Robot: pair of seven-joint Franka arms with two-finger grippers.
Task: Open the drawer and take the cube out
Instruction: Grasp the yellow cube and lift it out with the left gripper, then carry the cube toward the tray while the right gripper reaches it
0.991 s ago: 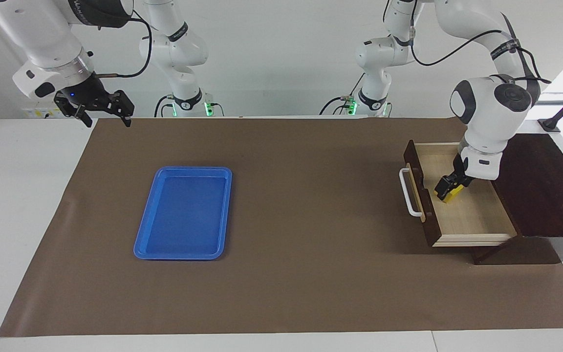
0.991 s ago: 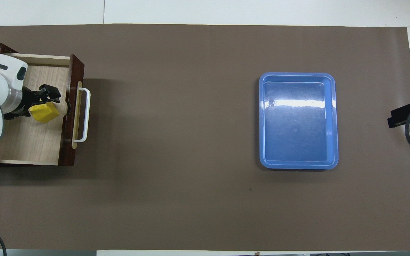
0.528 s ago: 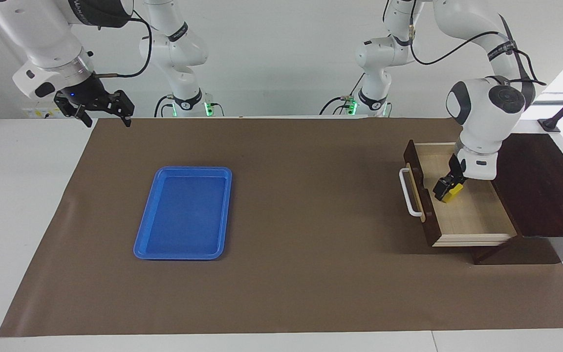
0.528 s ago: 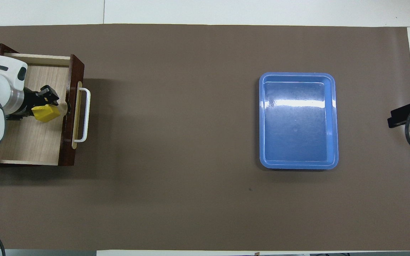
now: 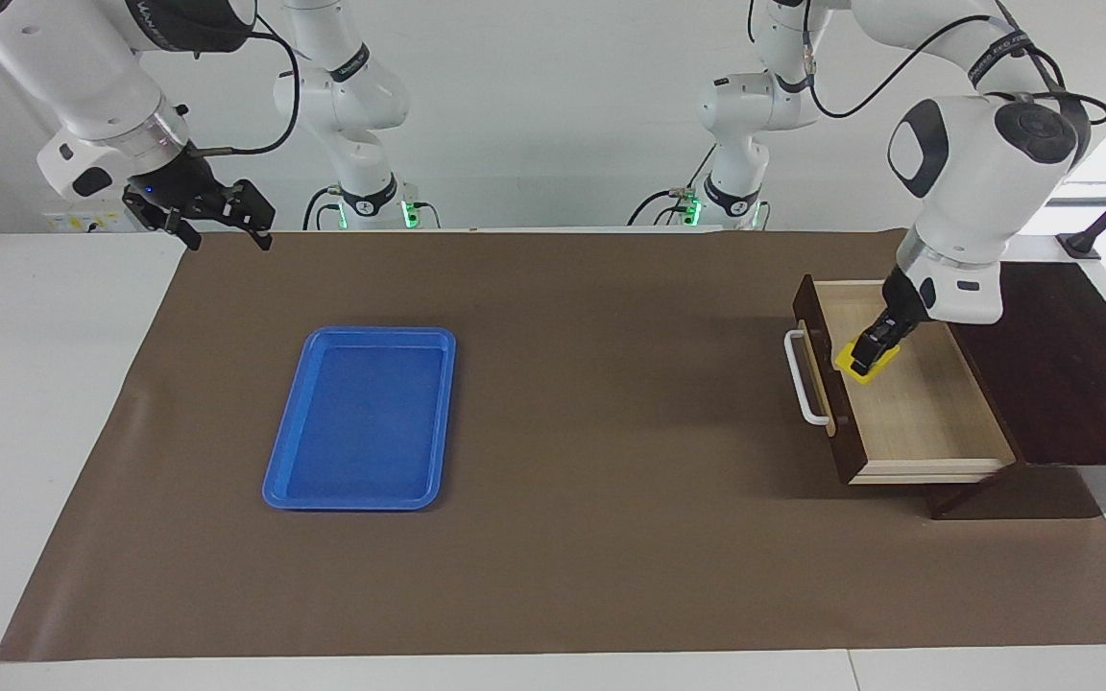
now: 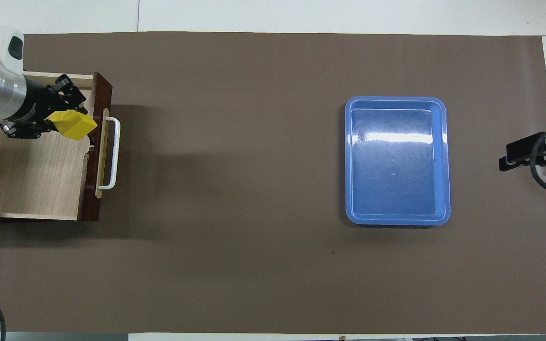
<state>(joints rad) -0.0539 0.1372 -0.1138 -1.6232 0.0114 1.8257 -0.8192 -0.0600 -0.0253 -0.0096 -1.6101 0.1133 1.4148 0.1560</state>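
The dark brown drawer [image 5: 927, 422] [image 6: 40, 184] stands pulled open at the left arm's end of the table, its pale wood inside bare and its white bar handle [image 5: 805, 379] [image 6: 112, 154] toward the table's middle. My left gripper [image 5: 872, 353] [image 6: 67, 118] is shut on the yellow cube [image 5: 862, 363] [image 6: 73, 125] and holds it in the air over the drawer, just above its front wall. My right gripper [image 5: 222, 223] [image 6: 533, 154] waits open and empty, raised over the mat's edge at the right arm's end.
A blue plastic tray [image 5: 361, 416] [image 6: 396, 160] lies on the brown mat toward the right arm's end. The drawer's dark cabinet [image 5: 1071, 365] sits at the table's edge at the left arm's end.
My left gripper has risen with the cube, from low inside the drawer to above its front wall. My right gripper has shifted slightly inward.
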